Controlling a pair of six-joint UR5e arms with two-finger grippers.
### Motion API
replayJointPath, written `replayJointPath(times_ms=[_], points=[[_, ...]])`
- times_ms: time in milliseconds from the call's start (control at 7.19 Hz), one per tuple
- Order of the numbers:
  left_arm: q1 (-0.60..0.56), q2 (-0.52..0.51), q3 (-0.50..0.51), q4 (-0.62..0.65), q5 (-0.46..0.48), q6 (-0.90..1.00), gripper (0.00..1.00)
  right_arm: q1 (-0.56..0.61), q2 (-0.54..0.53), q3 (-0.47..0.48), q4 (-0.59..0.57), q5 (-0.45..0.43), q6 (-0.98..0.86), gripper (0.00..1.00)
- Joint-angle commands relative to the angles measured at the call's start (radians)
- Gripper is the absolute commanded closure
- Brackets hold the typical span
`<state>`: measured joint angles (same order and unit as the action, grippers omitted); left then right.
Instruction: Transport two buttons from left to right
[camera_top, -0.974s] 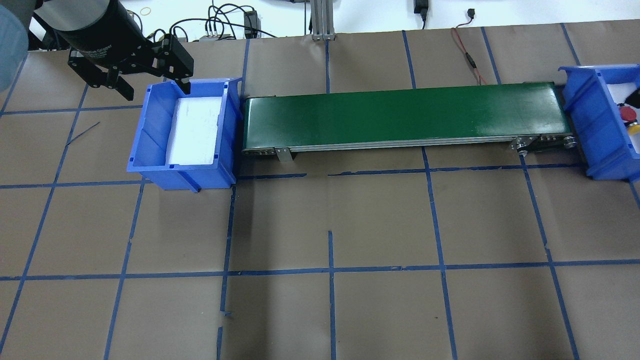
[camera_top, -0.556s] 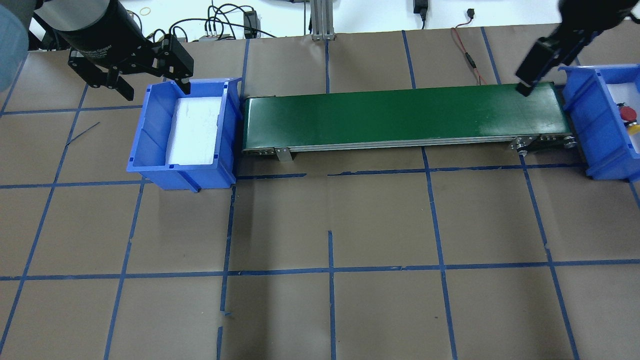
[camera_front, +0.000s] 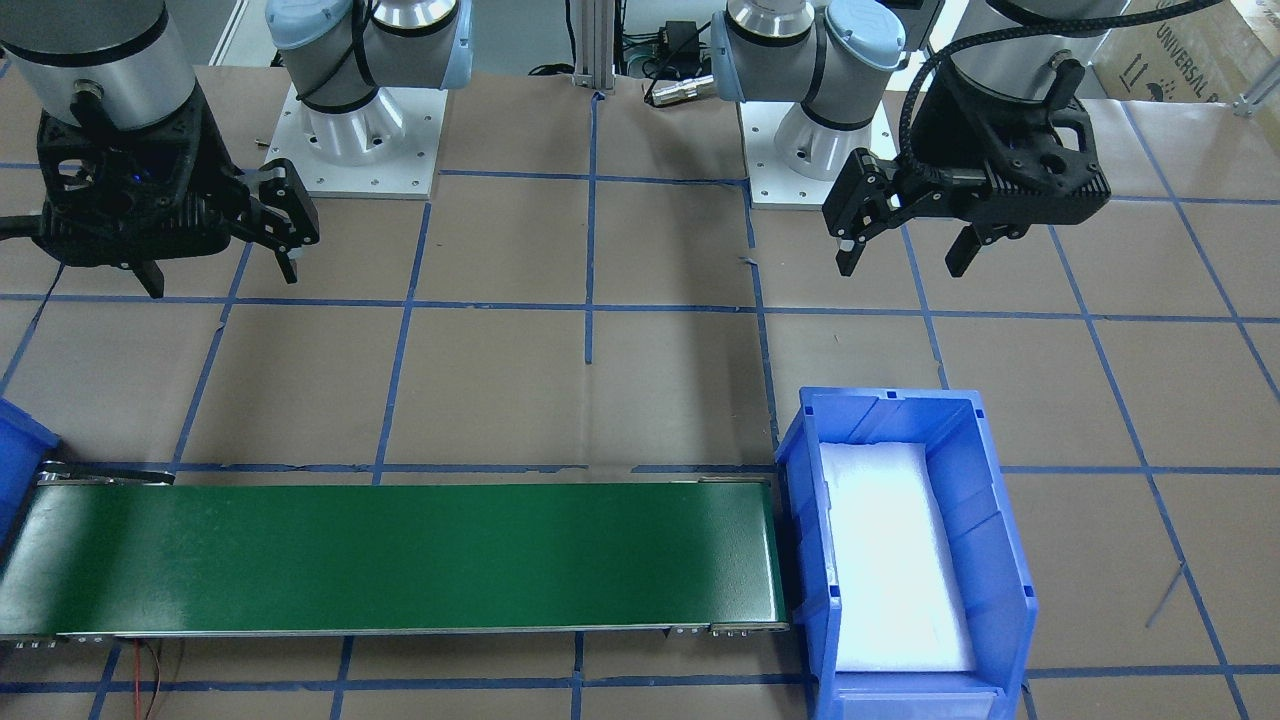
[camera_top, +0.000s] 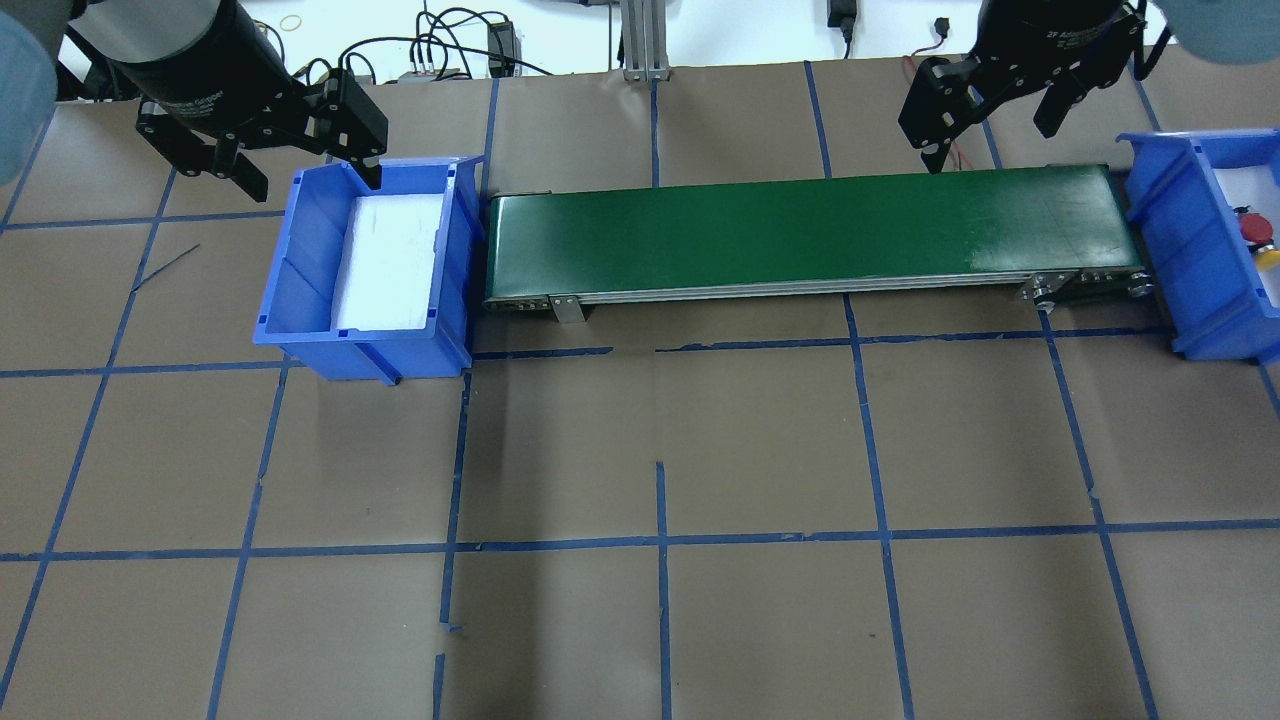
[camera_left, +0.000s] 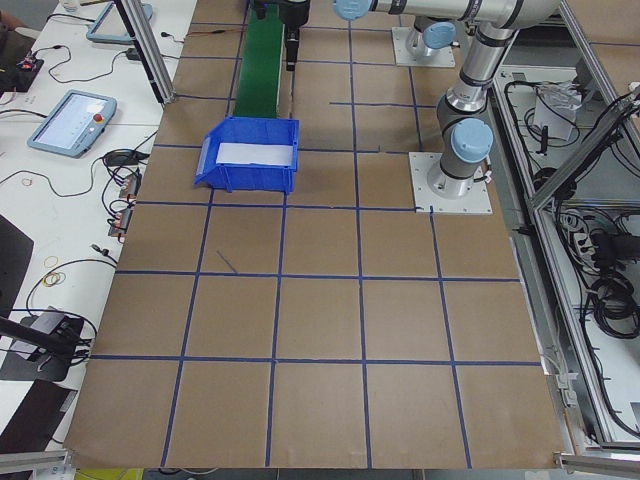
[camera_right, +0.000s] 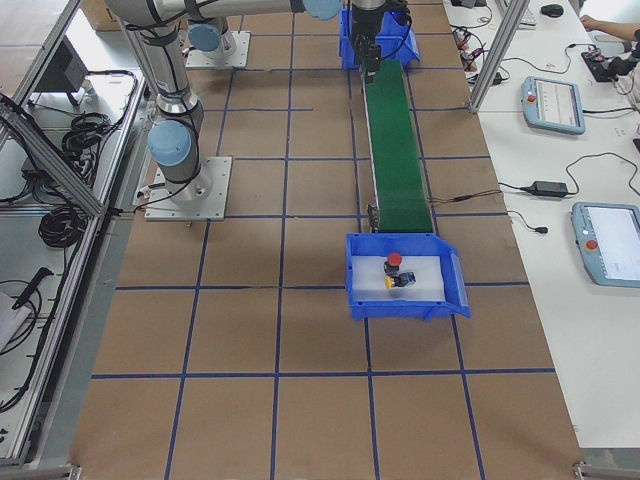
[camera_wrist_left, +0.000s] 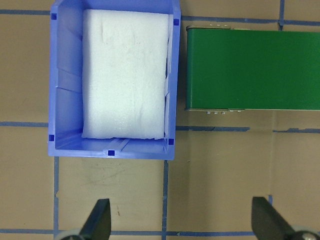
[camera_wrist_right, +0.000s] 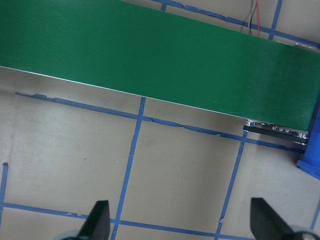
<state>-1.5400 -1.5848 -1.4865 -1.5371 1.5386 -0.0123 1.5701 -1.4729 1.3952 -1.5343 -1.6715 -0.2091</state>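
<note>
Left gripper (camera_front: 902, 266): fingers spread wide, nothing between them. It hangs above the table near the left blue bin (camera_top: 300, 250) and does not touch it. In its wrist view we see both fingertips at the bottom edge, with brown paper between them and the bin ahead.

Right gripper (camera_top: 990, 150): also wide open and empty. It is raised near the right end of the green conveyor belt (camera_top: 800, 235). Its wrist view shows the belt, the taped paper below it and a corner of blue bin at the right edge.

The left bin holds only a white foam pad (camera_wrist_left: 125, 75). It sits just beside the belt's left end.

The right blue bin (camera_right: 358, 300) sits at the belt's other end. Both buttons lie inside it on a white pad. The red-capped button (camera_right: 394, 262) is nearer the belt, and the yellow-capped button (camera_right: 403, 281) is just beside it. We cannot tell whether the two touch. Both are well apart from either gripper.

The table (camera_top: 660, 620) is covered in brown paper with a blue tape grid. In the side views we see teach pendants (camera_right: 555, 104) and cables on the white bench.
</note>
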Motion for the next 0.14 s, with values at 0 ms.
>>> replayJointPath(times_ms=[0], points=[[0.000,0.000,0.000,0.000,0.000,0.000,0.00,0.001,0.000,-0.001,0.000,0.006,0.099,0.00]])
